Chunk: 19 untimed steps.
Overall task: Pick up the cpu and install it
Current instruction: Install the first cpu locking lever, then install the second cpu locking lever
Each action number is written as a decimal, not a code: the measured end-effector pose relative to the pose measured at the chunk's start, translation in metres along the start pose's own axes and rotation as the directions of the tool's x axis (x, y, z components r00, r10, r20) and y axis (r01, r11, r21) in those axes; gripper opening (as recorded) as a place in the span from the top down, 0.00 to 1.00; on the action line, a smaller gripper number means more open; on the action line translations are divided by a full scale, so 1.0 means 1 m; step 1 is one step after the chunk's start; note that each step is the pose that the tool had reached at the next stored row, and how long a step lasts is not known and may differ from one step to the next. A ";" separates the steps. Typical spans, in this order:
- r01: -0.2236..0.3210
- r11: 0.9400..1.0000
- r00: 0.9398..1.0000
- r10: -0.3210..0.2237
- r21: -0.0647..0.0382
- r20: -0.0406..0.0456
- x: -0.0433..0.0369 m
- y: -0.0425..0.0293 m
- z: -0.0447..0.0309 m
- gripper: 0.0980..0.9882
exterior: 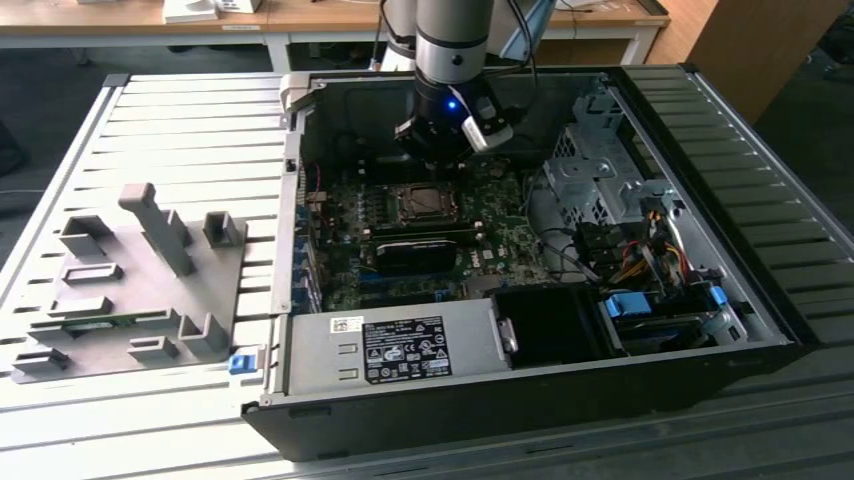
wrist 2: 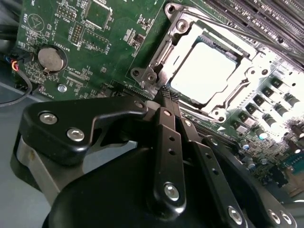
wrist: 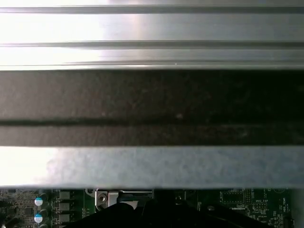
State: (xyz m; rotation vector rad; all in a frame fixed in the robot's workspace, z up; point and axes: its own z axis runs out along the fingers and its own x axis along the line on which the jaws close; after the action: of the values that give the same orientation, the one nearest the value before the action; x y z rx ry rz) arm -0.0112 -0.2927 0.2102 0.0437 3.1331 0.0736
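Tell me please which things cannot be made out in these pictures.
- Whether the cpu is fully seated in the socket: glare washes out its top in the second wrist view.
- Lower socket edge, second wrist view: the hand hides it.
- Motherboard, first wrist view: mostly hidden by the case wall.

I count one open computer case [exterior: 747, 330], one motherboard [exterior: 400, 240], one socket [exterior: 424, 203] holding one chip [wrist 2: 203, 71], one coin battery [wrist 2: 49, 58], and one grey holder plate [exterior: 127, 290] at left.
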 end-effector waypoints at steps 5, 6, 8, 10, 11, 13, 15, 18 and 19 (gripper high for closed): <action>0.000 1.000 1.000 0.000 0.000 0.000 -0.0001 -0.0010 0.0000 0.99; 0.000 1.000 1.000 0.000 0.000 0.000 0.0000 -0.0012 0.0000 0.99; 0.000 1.000 1.000 0.000 0.000 0.000 -0.0001 -0.0019 -0.0001 0.99; 0.000 1.000 1.000 0.000 0.000 0.000 -0.0001 -0.0029 -0.0001 0.99; 0.000 1.000 1.000 0.000 0.000 0.000 -0.0001 -0.0033 -0.0001 0.99; 0.000 1.000 1.000 0.000 0.000 0.000 -0.0002 -0.0050 -0.0001 0.99; 0.000 1.000 1.000 0.000 0.000 0.000 -0.0003 -0.0079 0.0000 0.99; 0.000 1.000 1.000 0.000 0.000 0.000 -0.0004 -0.0096 0.0000 0.99; 0.000 1.000 1.000 0.000 0.000 0.000 -0.0004 -0.0103 0.0000 0.99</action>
State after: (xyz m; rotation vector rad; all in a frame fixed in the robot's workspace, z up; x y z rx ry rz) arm -0.0111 -0.3030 0.2097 0.0436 3.1331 0.0737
